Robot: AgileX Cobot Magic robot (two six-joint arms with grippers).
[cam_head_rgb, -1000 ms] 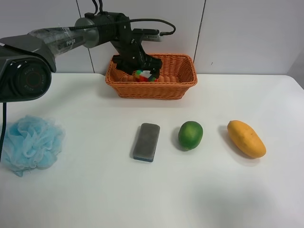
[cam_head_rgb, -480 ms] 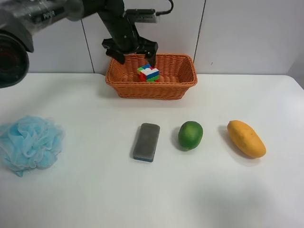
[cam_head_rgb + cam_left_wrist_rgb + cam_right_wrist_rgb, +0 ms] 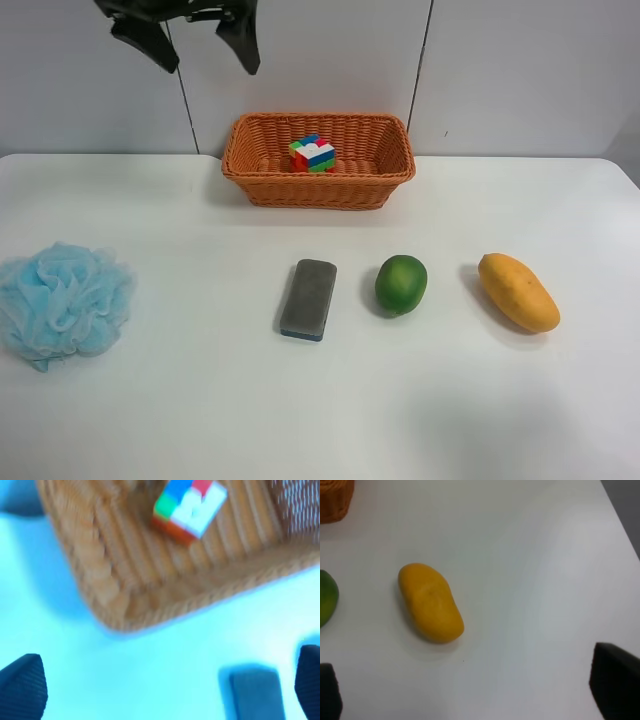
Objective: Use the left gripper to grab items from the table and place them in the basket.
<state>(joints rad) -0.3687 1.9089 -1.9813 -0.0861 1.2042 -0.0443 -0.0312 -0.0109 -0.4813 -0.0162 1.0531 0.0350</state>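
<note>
Hanging high at 11 o'clock in my exterior view, the left pincer (image 3: 190,42) has its fingers spread wide with nothing between them. I see the cube (image 3: 313,154) lying inside the basket (image 3: 318,188), which sits at 12 on the bench (image 3: 200,400). Four items lie loose on the bench: pouf (image 3: 63,303) at 9, eraser (image 3: 308,298) at centre, lime (image 3: 401,284) just beside it at 3 (not touching), mango (image 3: 518,291) further toward 3. My right pincer (image 3: 470,692) is parted and empty out of the exterior view.
</note>
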